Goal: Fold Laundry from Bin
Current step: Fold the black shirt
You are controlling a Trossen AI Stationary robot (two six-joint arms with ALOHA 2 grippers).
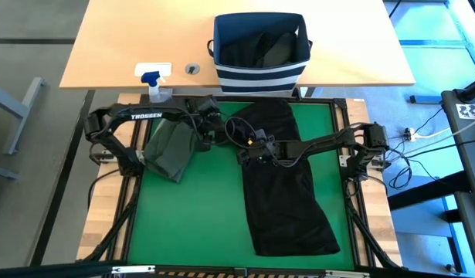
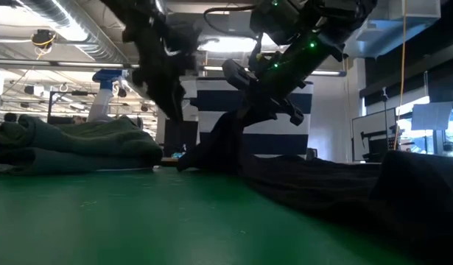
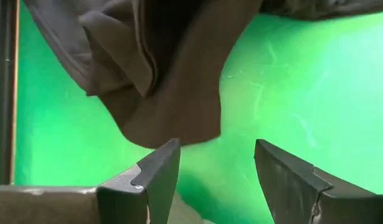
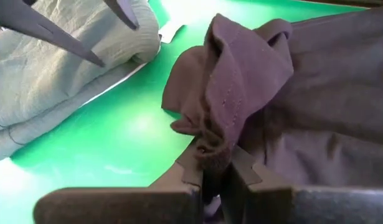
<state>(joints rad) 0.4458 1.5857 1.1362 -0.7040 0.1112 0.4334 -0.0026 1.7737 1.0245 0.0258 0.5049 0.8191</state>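
Note:
A black garment [image 1: 287, 185] lies spread lengthwise on the green mat [image 1: 198, 224], and its far left part [image 2: 226, 140] is raised off the mat. My right gripper [image 4: 211, 168] is shut on that raised part. My left gripper [image 3: 216, 177] stands open just left of it, above the mat, with the garment's drooping corner [image 3: 172, 99] beyond its fingertips and nothing between them. A folded olive green garment [image 1: 171, 147] rests on the mat's left part. The navy striped bin [image 1: 260, 50] stands on the wooden table beyond the mat, with dark laundry inside. My right gripper pinches a bunched fold of the black garment [image 4: 210, 140] between its two fingers, at the garment's left edge near its far end. The fingers slant down from the table's right side. The pinched cloth is lifted and puckered; the rest of the garment lies on the mat.
A clear spray bottle with a blue nozzle [image 1: 154, 81] stands at the mat's far left corner, beside the olive garment. The wooden table [image 1: 121, 46] runs behind the mat. Bare mat shows at the near left [image 1: 191, 232].

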